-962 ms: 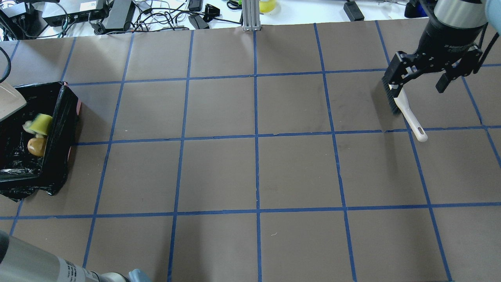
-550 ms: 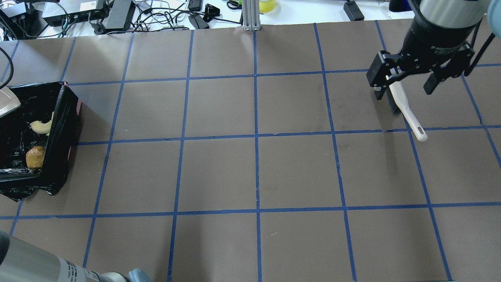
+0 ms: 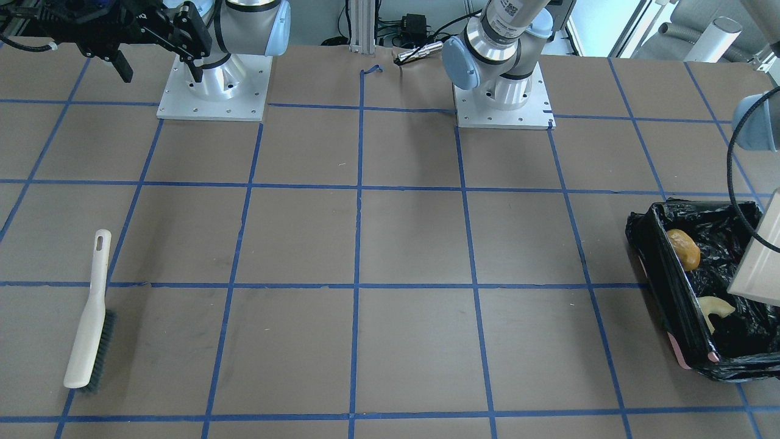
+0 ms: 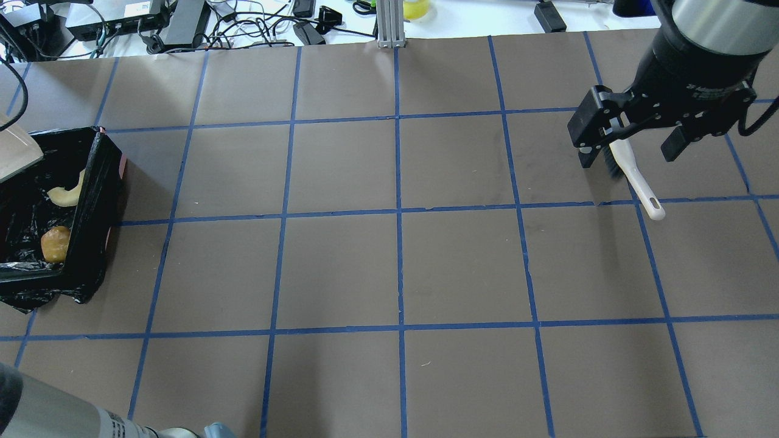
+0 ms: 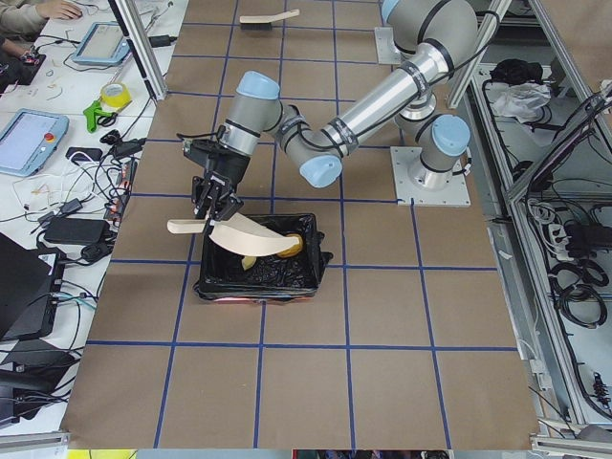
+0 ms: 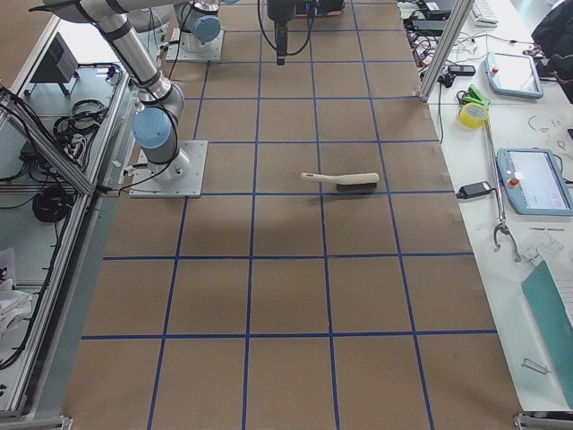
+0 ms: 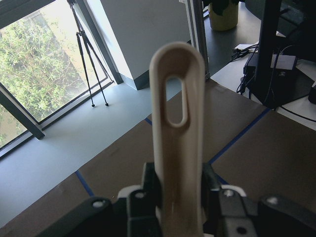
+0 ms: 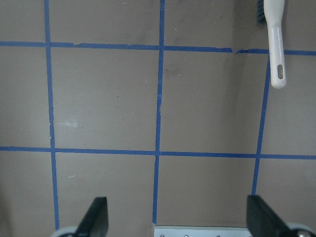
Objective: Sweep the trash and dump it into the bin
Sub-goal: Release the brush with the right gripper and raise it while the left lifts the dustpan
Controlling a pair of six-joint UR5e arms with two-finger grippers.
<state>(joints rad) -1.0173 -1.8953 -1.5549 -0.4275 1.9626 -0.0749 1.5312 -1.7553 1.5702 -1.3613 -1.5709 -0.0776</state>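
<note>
Bin point(image 4: 91, 194), lined in crinkly glossy black plastic, sits at the worktop's point(image 4: 341, 267) left end, holding an orange-brown lump point(image 4: 55, 243) and pale crescent point(image 4: 66, 194). Left gripper point(image 5: 212, 203) pinches the beige dustpan point(image 5: 251, 234); right gripper point(image 4: 628, 157) is spread, high, apart from the brush point(image 3: 91, 323).

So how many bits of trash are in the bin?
2: orange lump at the bin's robot-side end, pale slice by the dustpan. More may hide under it.

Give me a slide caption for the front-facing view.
Brush lies on table, right claw open; potato lump and crescent slice sit in the bin.
</note>
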